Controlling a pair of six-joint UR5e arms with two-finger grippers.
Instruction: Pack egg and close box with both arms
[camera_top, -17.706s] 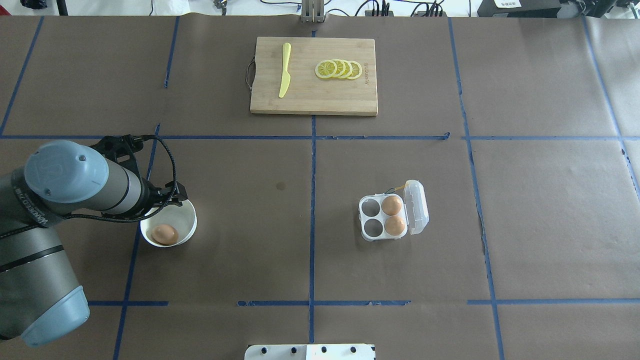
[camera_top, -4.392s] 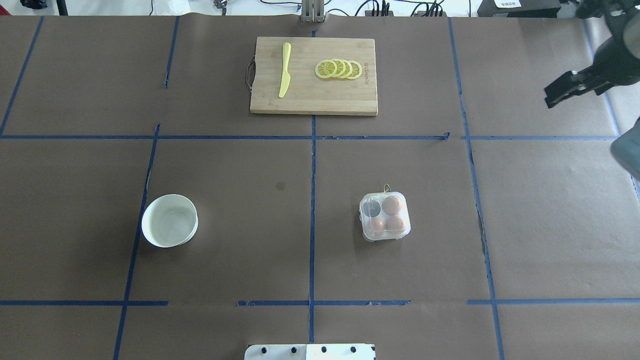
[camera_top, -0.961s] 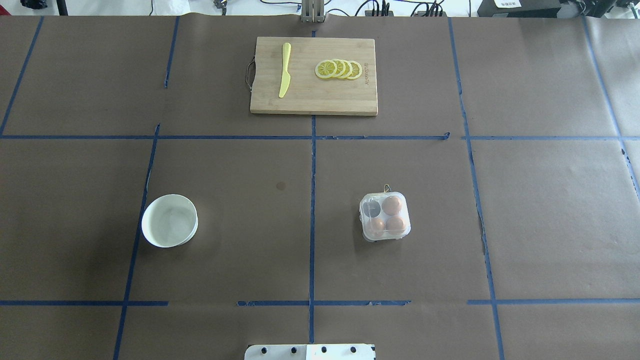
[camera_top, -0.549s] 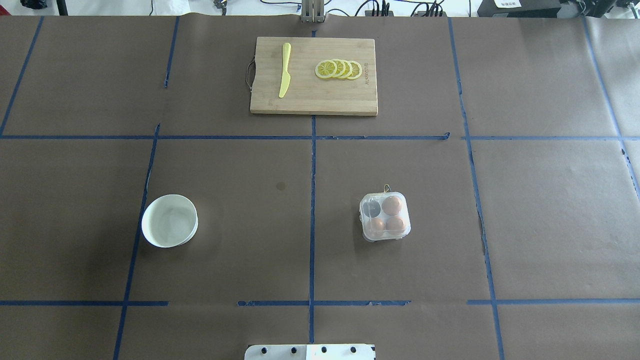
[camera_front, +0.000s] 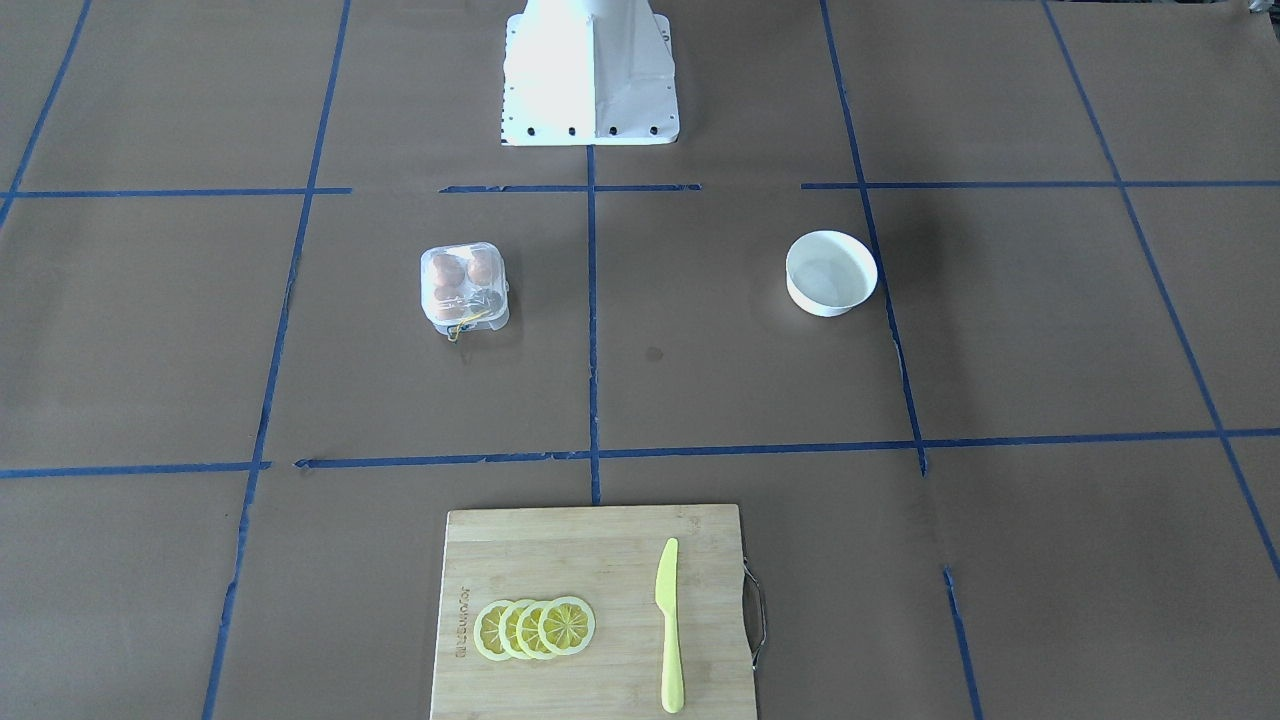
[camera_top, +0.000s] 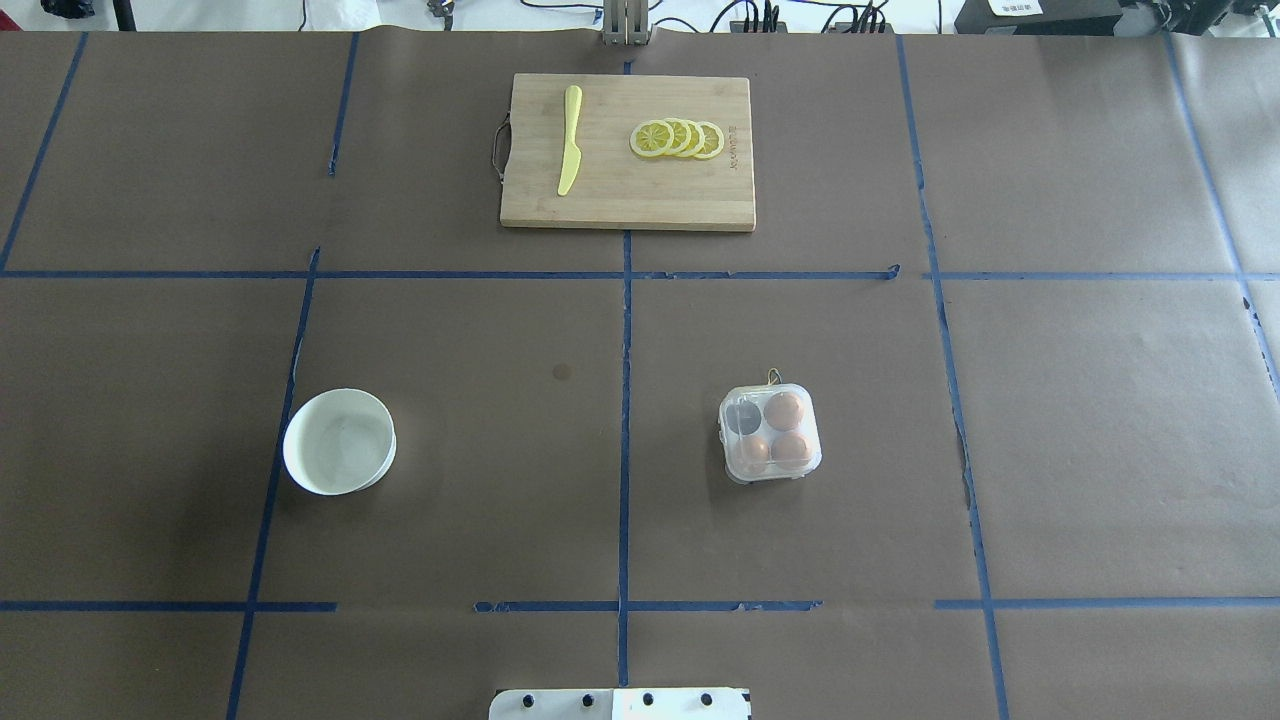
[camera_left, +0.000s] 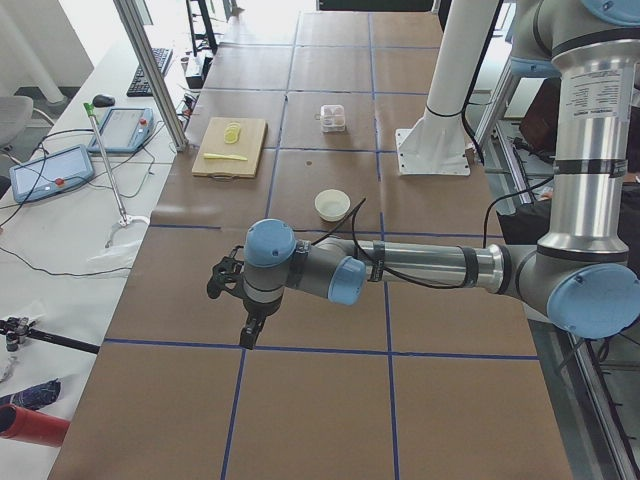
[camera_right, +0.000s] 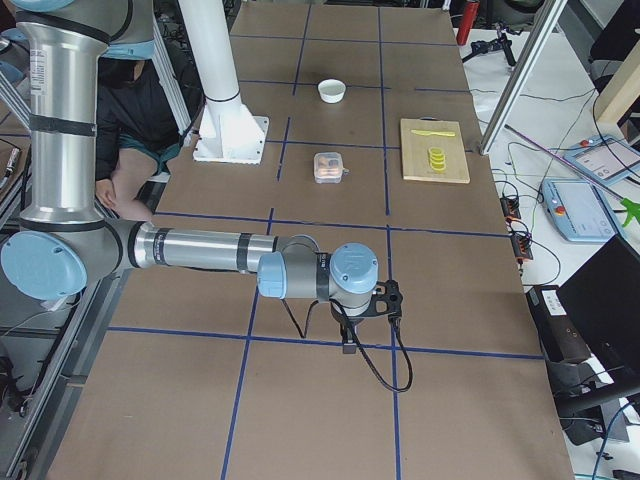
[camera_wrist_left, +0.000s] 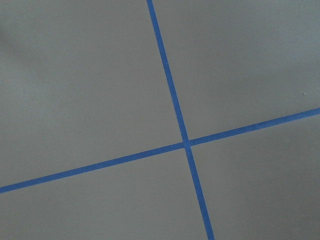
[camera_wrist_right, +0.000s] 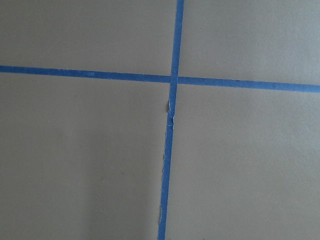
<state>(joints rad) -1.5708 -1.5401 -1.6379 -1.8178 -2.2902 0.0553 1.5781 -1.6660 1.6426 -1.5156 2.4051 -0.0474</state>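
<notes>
The clear box (camera_top: 770, 432) stands right of the table's middle with its lid shut. It also shows in the front view (camera_front: 465, 285). Three orange-brown eggs lie inside: one (camera_top: 784, 409) at the far right, one (camera_top: 791, 447) at the near right, one (camera_top: 754, 452) at the near left. Neither arm shows in the overhead or front views. My left gripper (camera_left: 247, 330) hangs over the table's left end, far from the box (camera_left: 333, 117). My right gripper (camera_right: 348, 345) hangs over the right end. I cannot tell whether either is open or shut.
An empty white bowl (camera_top: 339, 441) sits at the left. A wooden cutting board (camera_top: 620, 200) at the far side carries a yellow knife (camera_top: 569, 140) and lemon slices (camera_top: 677, 138). The white pedestal base (camera_front: 590, 70) stands at the robot's edge. Both wrist views show only brown paper and blue tape.
Nothing has moved in the last second. Since the earliest frame the egg has gone from the bowl into the box, the lid has shut, and both arms have left the overhead view.
</notes>
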